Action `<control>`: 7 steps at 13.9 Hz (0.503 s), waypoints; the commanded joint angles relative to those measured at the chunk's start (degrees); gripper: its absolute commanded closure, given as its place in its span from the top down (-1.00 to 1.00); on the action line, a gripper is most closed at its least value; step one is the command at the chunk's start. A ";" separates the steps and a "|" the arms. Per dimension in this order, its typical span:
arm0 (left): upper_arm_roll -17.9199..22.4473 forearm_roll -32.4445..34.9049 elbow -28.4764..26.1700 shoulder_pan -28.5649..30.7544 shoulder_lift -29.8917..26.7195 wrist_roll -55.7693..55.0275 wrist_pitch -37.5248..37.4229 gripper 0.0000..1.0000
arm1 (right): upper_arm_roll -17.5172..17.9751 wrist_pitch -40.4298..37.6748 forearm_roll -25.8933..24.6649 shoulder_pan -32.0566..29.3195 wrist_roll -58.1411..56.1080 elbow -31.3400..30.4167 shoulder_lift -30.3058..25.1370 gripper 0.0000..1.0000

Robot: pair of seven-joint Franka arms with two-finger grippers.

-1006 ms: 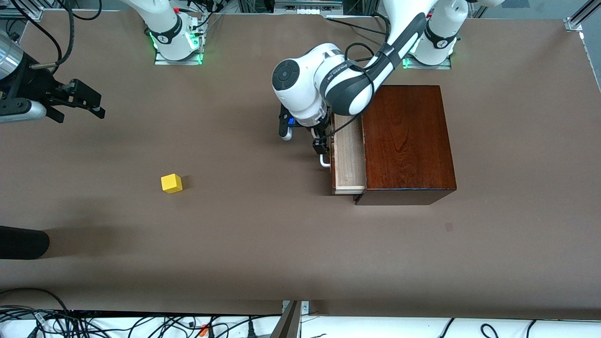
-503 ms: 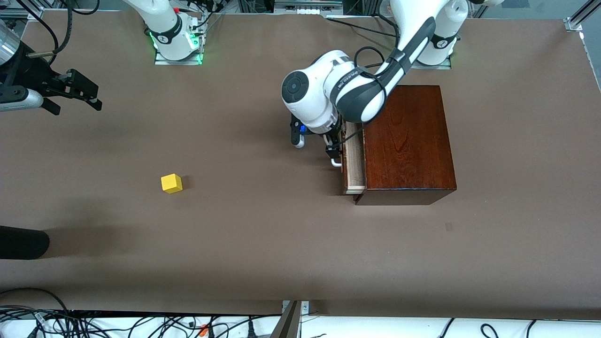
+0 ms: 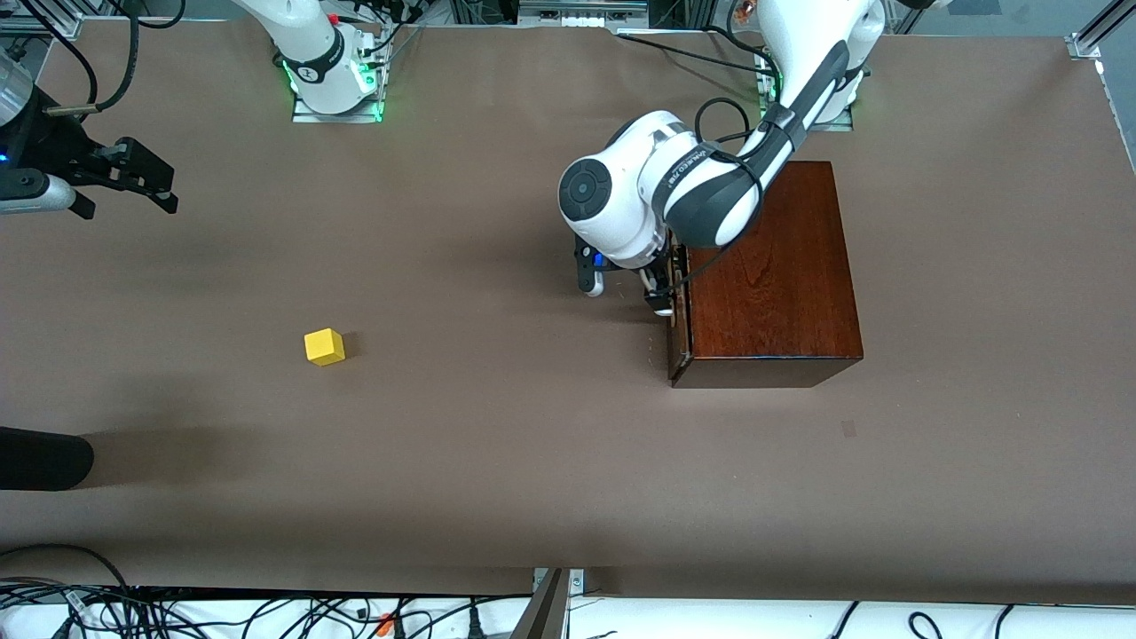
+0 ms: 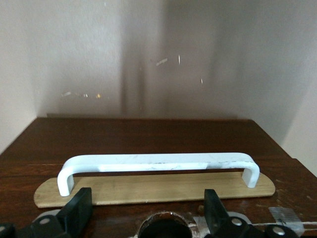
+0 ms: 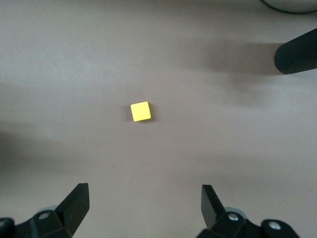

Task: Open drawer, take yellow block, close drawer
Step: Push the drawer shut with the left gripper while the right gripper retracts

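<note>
Pushed drawer (image 3: 676, 324) flush into wooden box (image 3: 768, 266) within the last second, with left gripper (image 3: 661, 295) spread at white handle (image 4: 158, 162), pinching nothing — reads as closing done, with yellow block (image 3: 324, 346) out on table (image 3: 497, 461) at 9 o'clock from box and right gripper (image 3: 146, 182) spread, waiting over the right arm's end.

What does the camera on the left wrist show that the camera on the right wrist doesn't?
Only the left wrist view shows the dark reddish-brown wooden drawer front with its white U-shaped bar handle, seen close up; the left gripper is open before the handle.

Only the right wrist view shows the small bright yellow cube lying on the brown table, with the open right gripper up over it and a black rounded object at the picture's edge.

Both show a pair of black gripper fingers spread apart.
</note>
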 commanded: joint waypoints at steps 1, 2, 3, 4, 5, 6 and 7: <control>0.33 2.26 -2.52 1.23 -2.61 0.86 -2.50 1.00 | 1.32 -0.02 -3.25 -0.42 -0.77 0.77 0.49 1.00; 0.33 2.35 -2.52 1.58 -2.61 0.86 -3.11 1.00 | 1.41 -0.11 -3.78 -0.33 -0.59 1.30 0.58 1.00; 0.24 2.26 -2.43 1.67 -2.61 0.77 -2.95 1.00 | 1.23 0.15 -3.53 -0.50 -0.16 1.39 0.58 1.00; 0.24 2.26 -1.99 1.49 -2.52 0.59 -2.60 1.00 | 0.97 0.50 -3.09 -0.77 -0.07 1.48 0.76 1.00; 0.15 2.26 -1.47 1.06 -2.43 -0.10 -1.55 1.00 | 0.97 0.42 -1.69 -0.77 -0.15 1.48 0.93 1.00; -0.28 2.17 -1.03 0.79 -2.43 -2.63 0.20 1.00 | 0.79 -0.19 0.41 -0.77 -0.41 1.48 0.85 1.00; -0.55 1.65 -0.76 0.44 -2.43 -6.31 1.18 1.00 | 0.79 -0.55 1.65 -0.86 -0.76 1.39 0.76 1.00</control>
